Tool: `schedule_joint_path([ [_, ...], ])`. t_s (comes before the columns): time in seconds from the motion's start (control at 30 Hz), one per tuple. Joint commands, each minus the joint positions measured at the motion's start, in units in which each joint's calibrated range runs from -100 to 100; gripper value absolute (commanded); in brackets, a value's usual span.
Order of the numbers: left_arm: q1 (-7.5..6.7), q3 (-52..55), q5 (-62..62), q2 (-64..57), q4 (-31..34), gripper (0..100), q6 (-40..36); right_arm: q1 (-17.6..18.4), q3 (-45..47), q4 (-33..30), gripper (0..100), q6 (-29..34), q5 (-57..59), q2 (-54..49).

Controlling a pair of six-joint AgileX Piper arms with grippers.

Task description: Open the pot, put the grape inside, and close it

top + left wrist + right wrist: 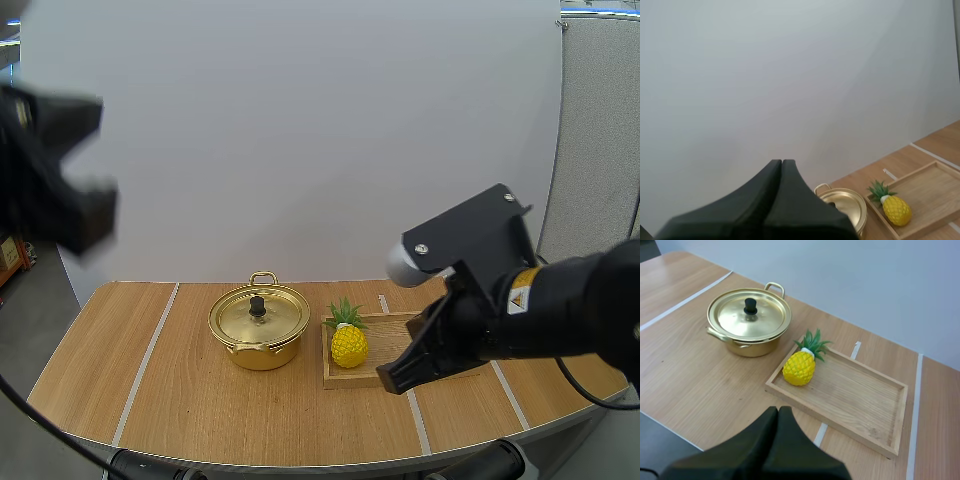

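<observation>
Left gripper [782, 163] had its fingers pressed together on nothing, well above the table [150, 380]; in the high view its arm was a blur cut off at the edge. Its wedge hid part of the pot [259, 325], which stood left of centre with the lid [258, 312] on. Just right of it a pineapple [348, 346] sat in the left end of the tray [860, 395], long axis front to back, crown toward the far edge; lying or propped, I could not tell. Farther right, the right gripper [778, 410], likewise closed and empty, hung over the tray's near edge, hiding its right end in the high view.

place: robot lab | cues: white screen [300, 130]; tape-lined table [200, 400]
</observation>
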Motion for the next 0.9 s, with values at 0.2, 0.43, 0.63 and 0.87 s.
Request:
schedule_joint_path([
  [0.2,3.04,13.1,-16.4,-6.7,1.7,0,-7.4,-5.2,0.0,-0.7,0,3.5,-1.6,-9.1],
  [0.43,5.65,20.0,-18.7,-6.8,1.8,0,-9.5,-9.1,-0.3,0.3,0,4.4,-16.1,-9.1],
  [0.63,5.65,27.9,-32.0,-6.8,1.8,0,-11.4,-9.2,-0.3,0.3,0,6.0,-33.7,-9.1],
  [0.87,5.65,36.1,-45.5,-6.8,1.8,0,-11.4,-9.2,0.2,0.3,0,6.0,-37.0,-9.1],
])
